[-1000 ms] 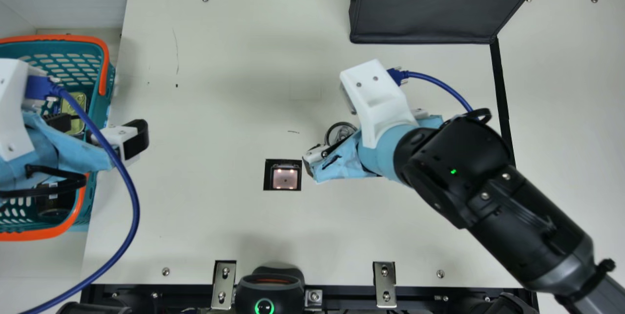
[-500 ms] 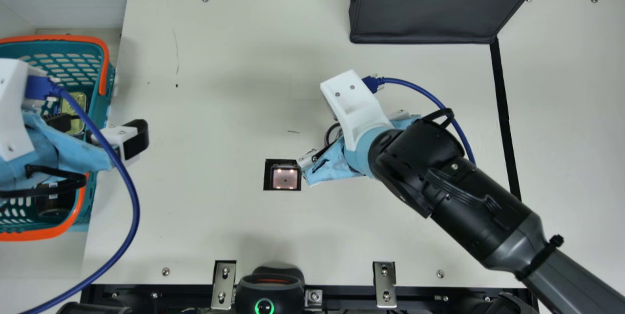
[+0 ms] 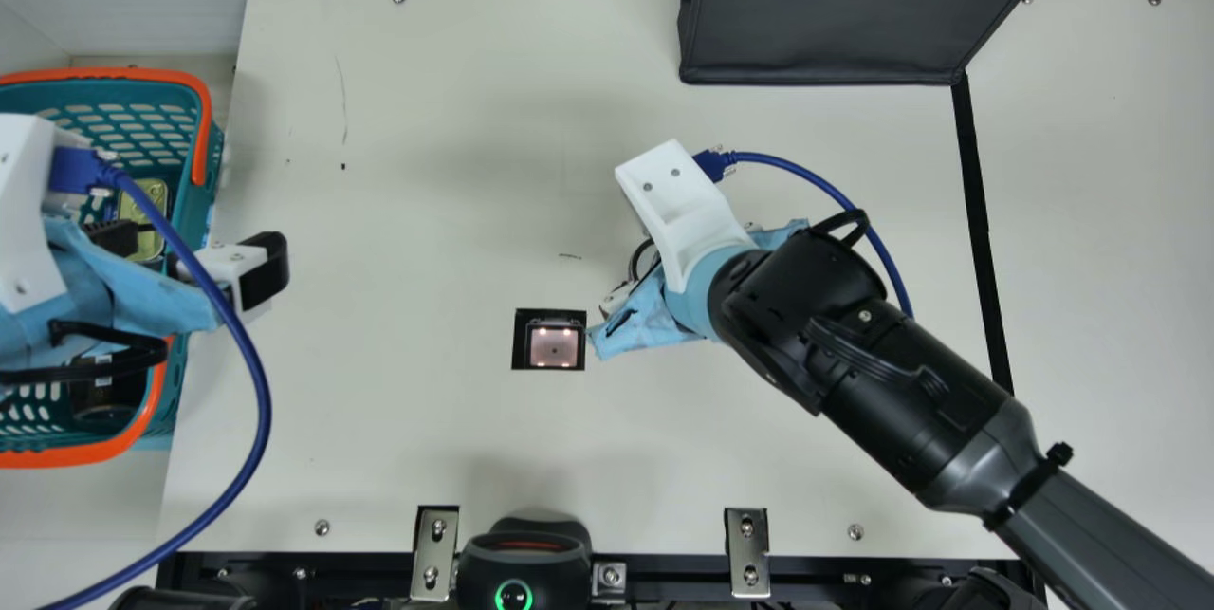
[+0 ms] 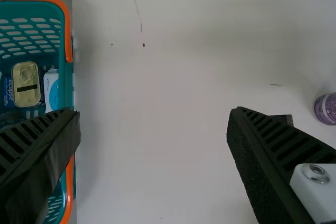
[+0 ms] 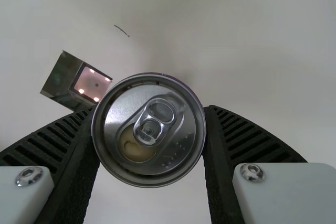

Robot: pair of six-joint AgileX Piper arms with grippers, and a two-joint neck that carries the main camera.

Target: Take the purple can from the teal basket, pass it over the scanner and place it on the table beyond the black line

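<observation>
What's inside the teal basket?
The teal basket holds a gold pull-tab tin, a blue pack, a white-and-blue carton and a dark item. The left gripper covers part of it; what lies beneath can't be seen.

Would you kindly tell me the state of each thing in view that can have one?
Purple can: gripped, pull tab lying flat
Right gripper: fingers closed on the can
Left gripper: fingers open, empty
Scanner: lit
Teal basket: upright, holding goods
Gold tin: closed, inside basket
</observation>
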